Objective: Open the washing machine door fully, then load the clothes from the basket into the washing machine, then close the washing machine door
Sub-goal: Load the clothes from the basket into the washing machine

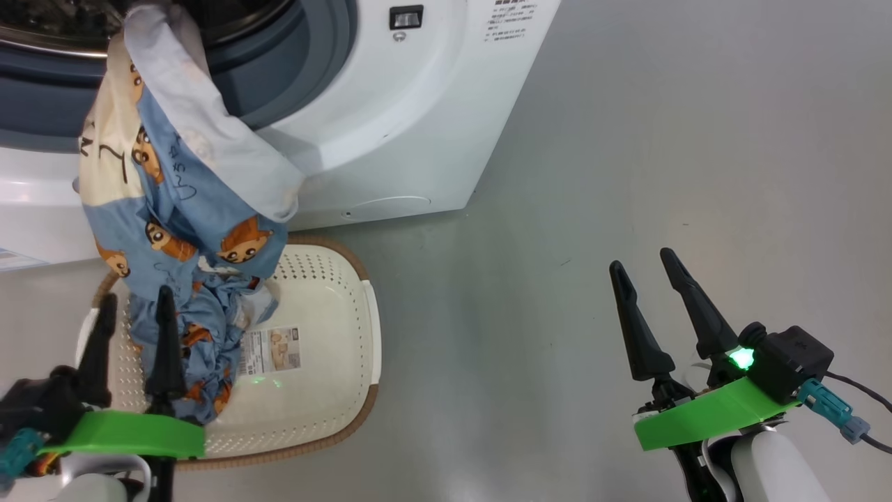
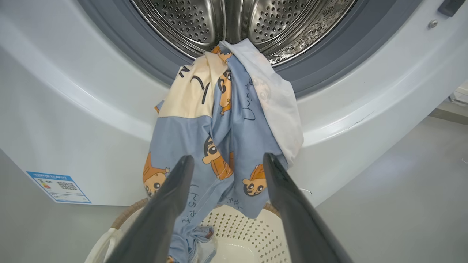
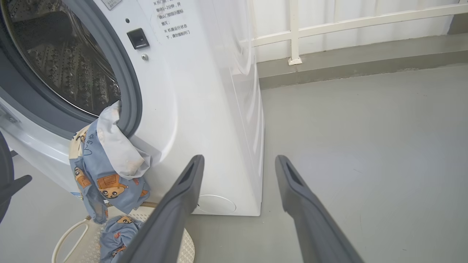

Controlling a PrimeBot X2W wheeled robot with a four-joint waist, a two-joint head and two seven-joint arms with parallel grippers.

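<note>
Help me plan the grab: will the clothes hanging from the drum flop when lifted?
Likely floppy: the clothes drape in folds from the washing machine into the basket. Probably light, thin fabric. A lifted part would likely trail the rest.

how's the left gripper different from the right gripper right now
The left gripper is above the basket, pointing at the clothes hanging from the washing machine; the right gripper is over the floor beside the machine. Cloth shows between the left gripper's fingers; floor shows between the right gripper's. Both are open and hold nothing.
</note>
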